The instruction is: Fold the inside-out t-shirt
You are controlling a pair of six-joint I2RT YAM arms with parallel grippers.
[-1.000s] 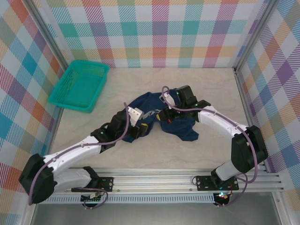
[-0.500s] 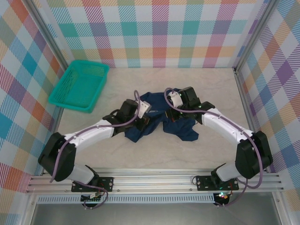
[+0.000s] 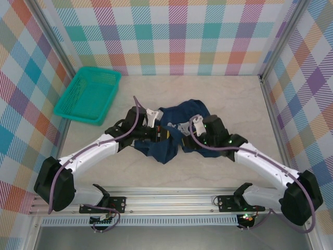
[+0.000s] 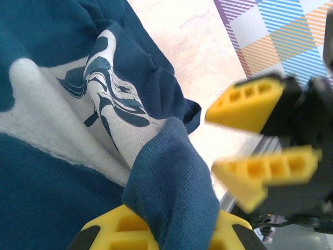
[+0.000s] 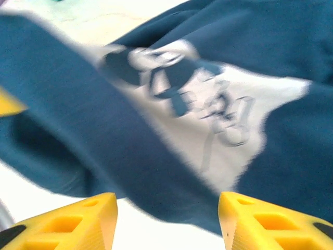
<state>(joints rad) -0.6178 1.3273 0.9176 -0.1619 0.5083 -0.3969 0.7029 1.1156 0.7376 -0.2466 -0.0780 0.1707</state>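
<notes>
The inside-out t-shirt [image 3: 165, 150] lies bunched in the middle of the table, dark navy with a pale print patch [image 4: 93, 120] showing. My left gripper [image 3: 165, 134] is at the bunch's left side, its yellow fingers [image 4: 109, 234] shut on a raised fold of the navy cloth [image 4: 177, 177]. My right gripper [image 3: 186, 139] faces it from the right, close by. Its two yellow fingers [image 4: 244, 104] stand apart, and the gap of the right gripper [image 5: 167, 213] holds nothing. The t-shirt [image 5: 250, 47] lies just beyond those fingers, blurred.
A teal mesh basket [image 3: 88, 95] stands at the back left of the table. Chequered walls close off the back and both sides. A metal rail [image 3: 171, 200] runs along the near edge, by the arm bases. Bare tabletop [image 3: 234, 99] lies to the right of the shirt.
My left gripper closed on a fold of the shirt and shifted right. My right gripper opened, let go of the cloth and drew back toward the near edge. The shirt bunched up differently.
</notes>
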